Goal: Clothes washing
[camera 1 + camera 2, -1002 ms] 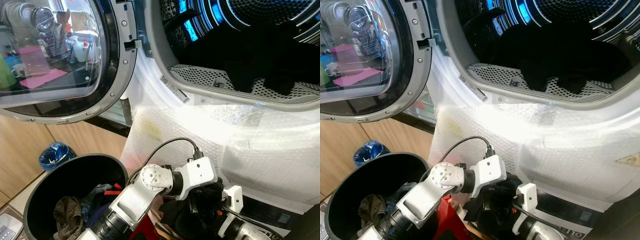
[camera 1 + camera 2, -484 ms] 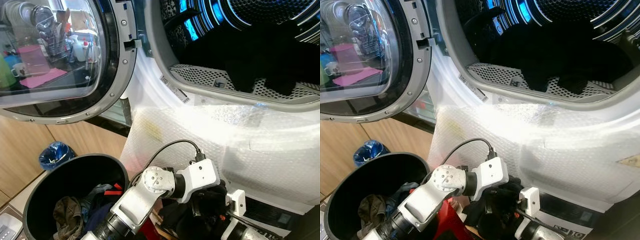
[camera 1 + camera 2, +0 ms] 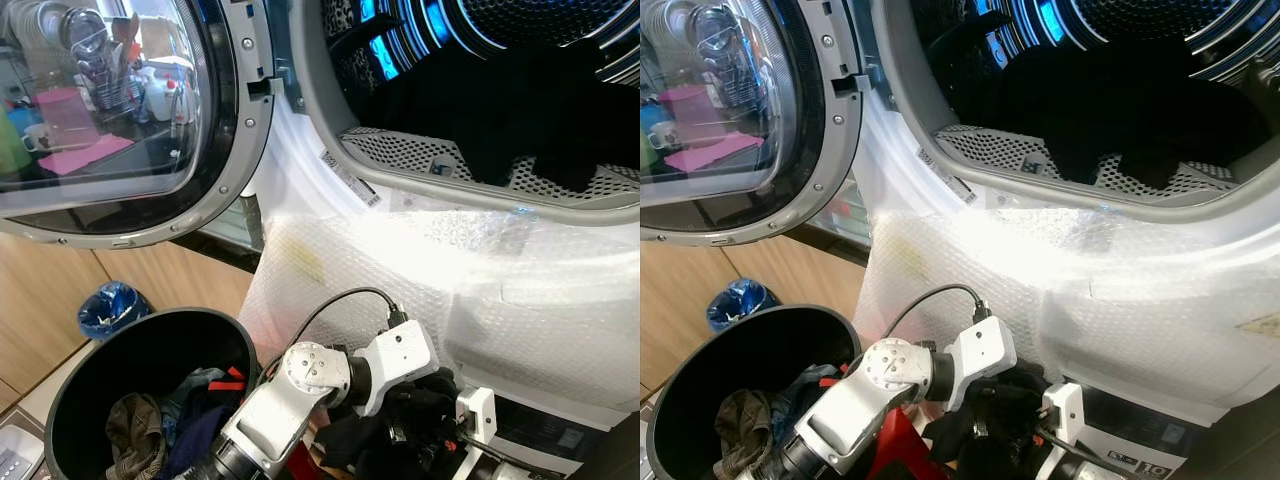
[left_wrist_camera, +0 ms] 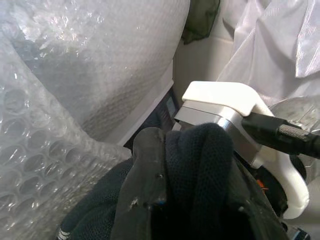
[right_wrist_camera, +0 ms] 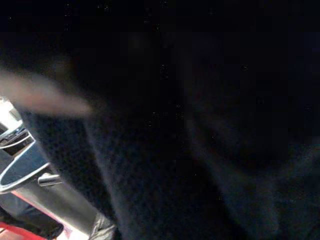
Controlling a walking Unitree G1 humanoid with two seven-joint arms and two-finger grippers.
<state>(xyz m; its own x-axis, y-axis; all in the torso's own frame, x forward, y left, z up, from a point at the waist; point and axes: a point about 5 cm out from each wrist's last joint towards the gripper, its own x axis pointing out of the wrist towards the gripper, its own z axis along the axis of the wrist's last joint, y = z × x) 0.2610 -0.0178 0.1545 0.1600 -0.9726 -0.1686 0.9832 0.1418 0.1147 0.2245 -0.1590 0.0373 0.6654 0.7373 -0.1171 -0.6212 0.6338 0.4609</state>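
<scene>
Open front-loading washing machine (image 3: 300, 110) ahead, round glass door (image 3: 110, 120) swung out to the left. Dark clothes (image 3: 520, 110) heaped inside the perforated drum (image 3: 420, 155), resting on its lower wall. Bubble wrap (image 3: 400, 270) draped over the machine's front below the opening.

Low in front of the machine, both arms brought together over a black knitted garment (image 3: 400, 440). Left gripper (image 4: 165, 200) buried in that garment: in the left wrist view, dark knit bunched around a black finger (image 4: 142, 175), so jaws closed on the cloth, just beside the white wrist housing (image 4: 225, 107) of the other arm. Right gripper (image 3: 440, 445) pressed into the same bundle; right wrist view very dark, dark knit fabric (image 5: 175, 150) close to the lens, jaw state impossible to tell.

Black round bin (image 3: 80, 370) at lower left, beside the machine, holding an olive garment (image 3: 135, 430) and blue and red-trimmed pieces (image 3: 210, 385). Crumpled blue bag (image 3: 110, 310) on the floor behind the bin, against the wooden cabinet (image 3: 40, 300).
</scene>
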